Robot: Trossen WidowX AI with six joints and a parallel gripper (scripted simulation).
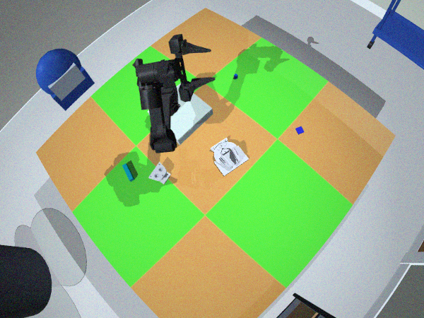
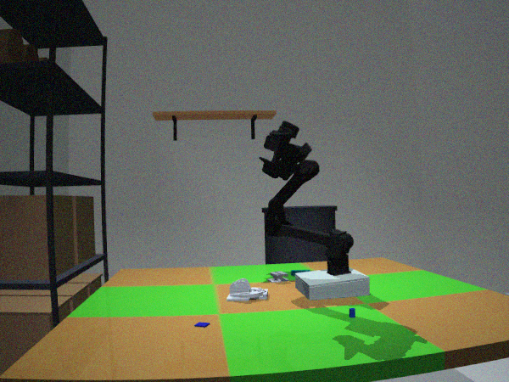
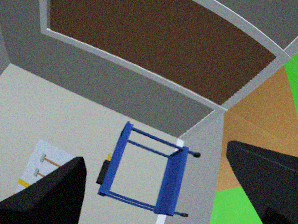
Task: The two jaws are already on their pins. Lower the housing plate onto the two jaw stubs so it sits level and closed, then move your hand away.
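Note:
A small white plate with dark holes [image 1: 160, 174] [image 2: 277, 277], which looks like the housing plate, sits near the teal block; in the exterior view it looks raised on small feet. A larger white part [image 1: 220, 165] [image 2: 240, 289] with raised, ridged pieces stands apart from it; this seems to be the base with the jaws, but the pins and stubs are too small to make out. My gripper [image 1: 212, 64] [image 3: 158, 158] is wide open and empty, high above the table and away from both white parts. The wrist view shows neither part.
My arm stands on a pale base block [image 1: 192, 118] [image 2: 332, 289]. A teal block [image 1: 129, 171] [image 2: 299, 272] lies beyond the small plate. A blue square [image 1: 299, 130] [image 2: 202, 324] and a small blue cylinder [image 1: 235, 76] [image 2: 352, 312] are also on the checkered table.

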